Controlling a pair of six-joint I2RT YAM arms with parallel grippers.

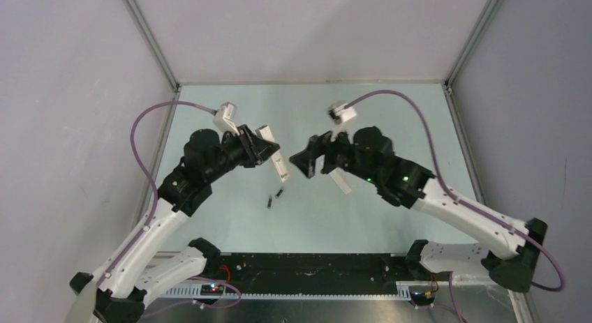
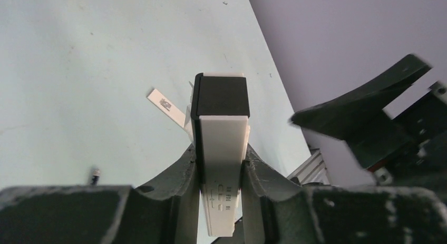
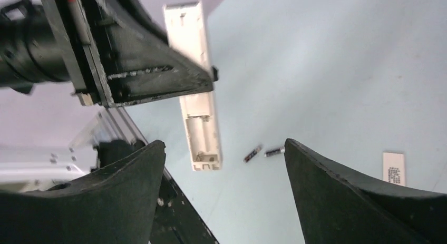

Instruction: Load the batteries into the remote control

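My left gripper (image 1: 264,150) is shut on the white remote control (image 1: 277,159) and holds it above the table, tilted. In the left wrist view the remote (image 2: 224,141) sits between the jaws with its black end (image 2: 220,96) pointing up toward the camera. In the right wrist view the remote (image 3: 196,70) shows an open battery bay (image 3: 203,136). Two batteries (image 1: 279,192) (image 1: 269,201) lie on the table below the remote; they also show in the right wrist view (image 3: 253,153) (image 3: 274,150). My right gripper (image 1: 305,162) is open and empty, just right of the remote.
A white flat cover strip (image 1: 341,183) lies on the table under the right arm; it also shows in the right wrist view (image 3: 394,168) and the left wrist view (image 2: 166,104). Metal frame posts and side walls bound the table. A black rail runs along the near edge (image 1: 300,267).
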